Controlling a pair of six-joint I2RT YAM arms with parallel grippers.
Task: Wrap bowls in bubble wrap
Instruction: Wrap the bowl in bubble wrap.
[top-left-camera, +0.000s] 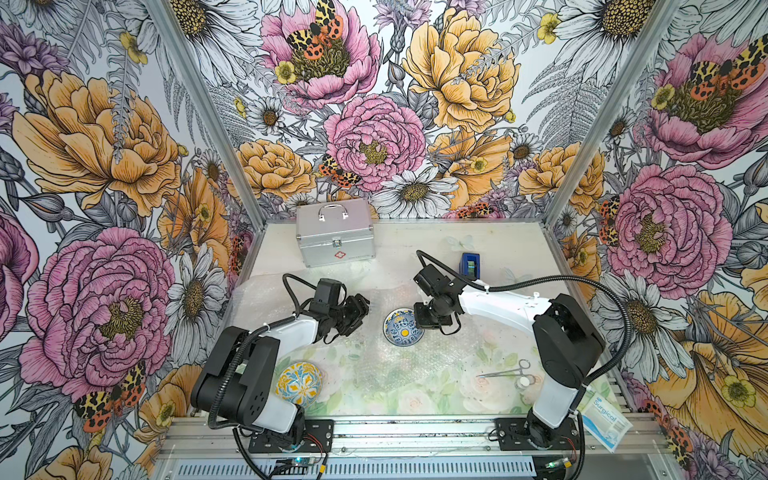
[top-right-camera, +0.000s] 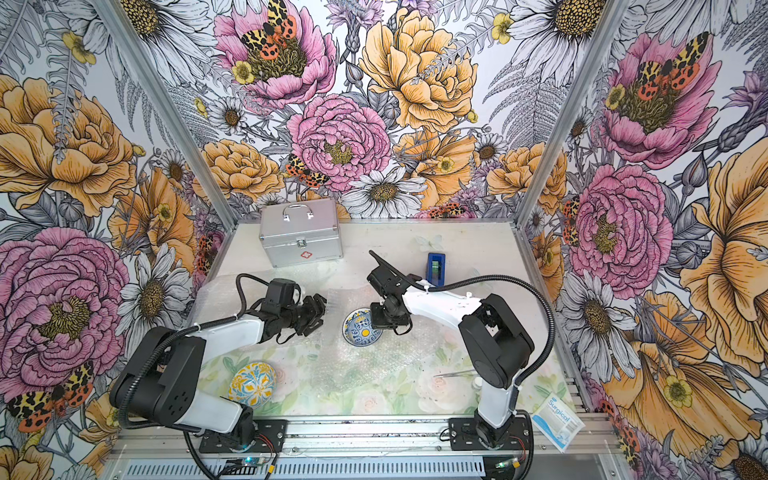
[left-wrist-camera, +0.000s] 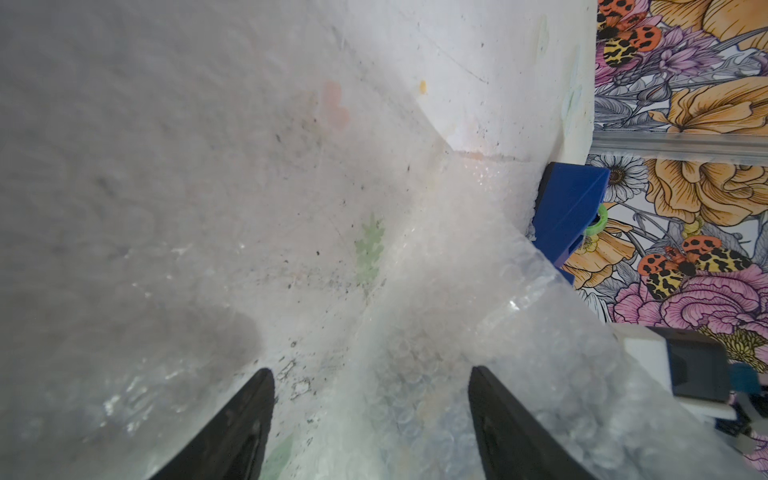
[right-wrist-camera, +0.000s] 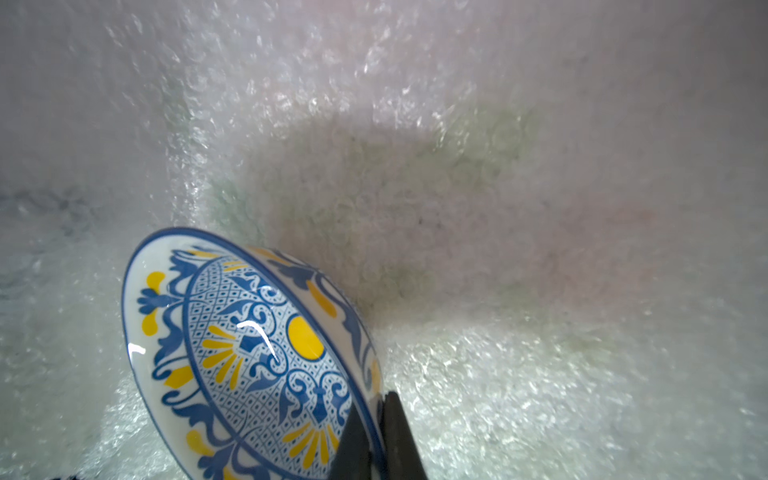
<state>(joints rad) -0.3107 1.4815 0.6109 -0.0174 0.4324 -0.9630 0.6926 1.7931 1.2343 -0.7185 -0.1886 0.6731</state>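
Pinching the bowl rim, right hand grip shows only wrist-side.

Left claw hangs wide open, arm reaching forward; my right claw is pinched on the bowl rim, wrist bent down.

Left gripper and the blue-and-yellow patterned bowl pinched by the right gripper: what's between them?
Only transparent, crinkly bubble wrap lies between the open left gripper and the small round blue-and-yellow ceramic bowl. Both top views show it.
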